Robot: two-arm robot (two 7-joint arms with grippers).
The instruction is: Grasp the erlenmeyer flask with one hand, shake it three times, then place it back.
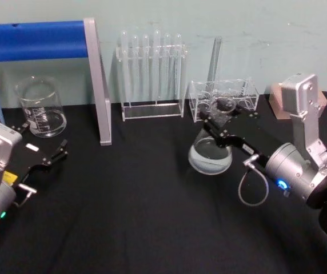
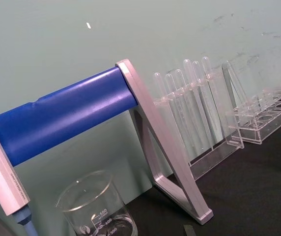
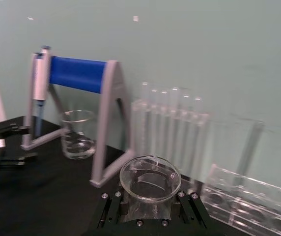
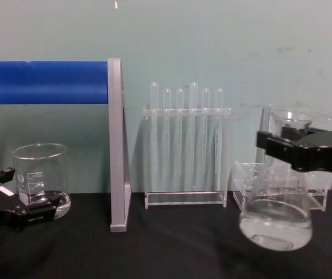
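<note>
- Right hand [image 1: 216, 117]: a black mechanical gripper on a silver arm, reaching in from the robot's right. Its fingers [image 3: 188, 207] are closed to the width of the flask's neck and clamp it from both sides, just under the rim.
- Erlenmeyer flask [image 1: 210, 155]: clear glass and conical, with a wide round base, a narrow neck and a flared rim. It is held right of centre above the table, in front of the low rack.
  - The long axis is near upright. The mouth points up and leans a little toward the robot's right and the back wall.
  - Clear liquid lies in the bottom of the cone.
  - The base is clear of the cloth.
- Low clear acrylic rack [image 1: 249, 91]: just behind the flask, against the wall.
- Tall clear acrylic rack with upright test tubes [image 1: 152, 74]: at the back centre, left of the low rack.
- Silver A-frame stand with a blue horizontal cylinder [image 1: 38, 40]: at the back left.
- Straight-sided cylindrical glass beaker [image 1: 40, 108]: stands under the blue cylinder, well apart from the flask.
- Left hand [image 1: 43, 140]: a black gripper with a white label, resting low at the left edge near the beaker. Its fingers are spread and hold nothing.
- Black table covering [image 1: 140, 217]: lies under all the items.
</note>
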